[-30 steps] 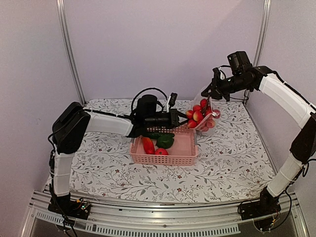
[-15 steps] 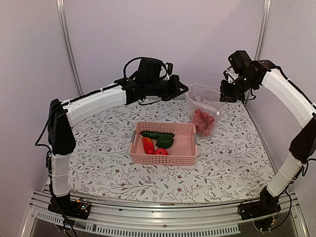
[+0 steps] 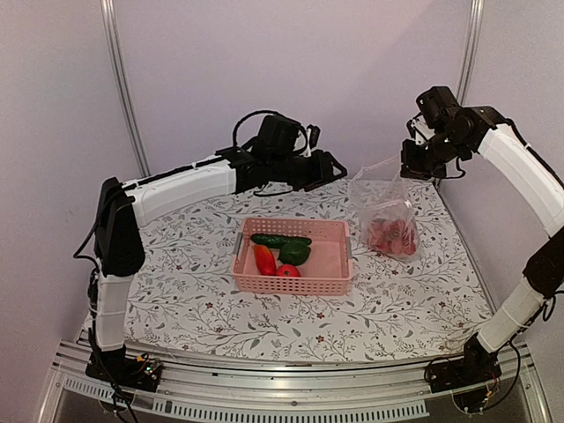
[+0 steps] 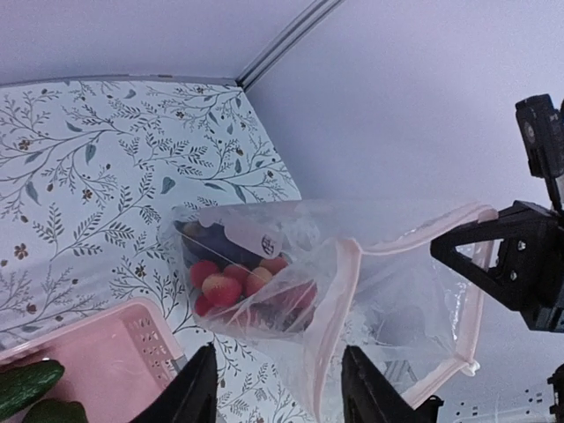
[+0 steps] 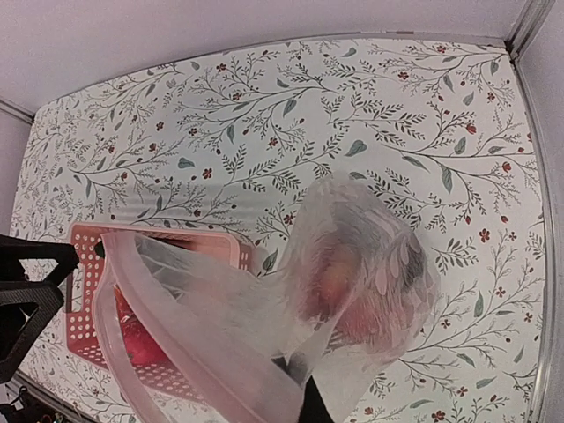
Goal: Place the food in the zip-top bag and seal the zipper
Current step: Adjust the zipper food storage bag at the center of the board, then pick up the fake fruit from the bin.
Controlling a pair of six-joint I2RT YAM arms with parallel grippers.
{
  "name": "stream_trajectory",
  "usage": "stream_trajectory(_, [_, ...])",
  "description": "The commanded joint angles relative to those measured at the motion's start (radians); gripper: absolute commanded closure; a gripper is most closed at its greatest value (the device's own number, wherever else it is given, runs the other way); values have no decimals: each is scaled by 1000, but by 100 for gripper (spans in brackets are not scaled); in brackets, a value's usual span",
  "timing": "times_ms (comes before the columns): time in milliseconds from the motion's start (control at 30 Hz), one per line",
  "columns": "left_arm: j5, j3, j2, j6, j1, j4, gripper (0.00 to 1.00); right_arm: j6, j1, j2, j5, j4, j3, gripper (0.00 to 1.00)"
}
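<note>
Pink basket [image 3: 291,284] is nearest on the tabletop [image 3: 405,291]. It holds the cucumber [image 3: 280,240], green pepper [image 3: 294,254] and red-orange pieces [image 3: 264,259], none of them bagged yet.

Behind it and to the right is the zip-top bag [image 3: 388,207]. It has swung right, clear of the basket, with its bottom resting on the tabletop. The red fruits [image 3: 393,236] are inside at the bottom, along with a dark purple piece, probably the eggplant [image 4: 204,238].

Change: the left fingers [image 4: 198,392] just let go. A moment ago they were clamped at the mouth; now they're roughly half parted and holding nothing, with the zipper [image 4: 339,300] edge just beyond them. Right fingers [image 3: 416,164] are closed tight on the far top corner, so the bag hangs from that side only.

My read: the fruit batch is in and the left arm is free to fetch from the basket. The mouth is only held at one corner and sags, so the next drop needs care. Sealing is a long way off.
</note>
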Motion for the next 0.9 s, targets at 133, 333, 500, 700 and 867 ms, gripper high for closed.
stream_trajectory(133, [-170, -340, -272, 149, 36, -144, 36, -8, -5, -59, -13, 83, -81, 100])
stream_trajectory(333, [-199, -500, -313, 212, 56, -286, 32, -13, -5, -88, -61, 126, -132, 100])
stream_trajectory(500, [-178, -529, -259, 350, 64, -274, 22, -33, -6, -111, -119, 154, -167, 100])
stream_trajectory(700, [-122, -434, -116, 396, 83, -271, 9, -45, -5, -115, -146, 156, -184, 100])
stream_trajectory(867, [-73, -299, 8, 473, 86, -297, 0, -40, -5, -116, -179, 161, -196, 100])
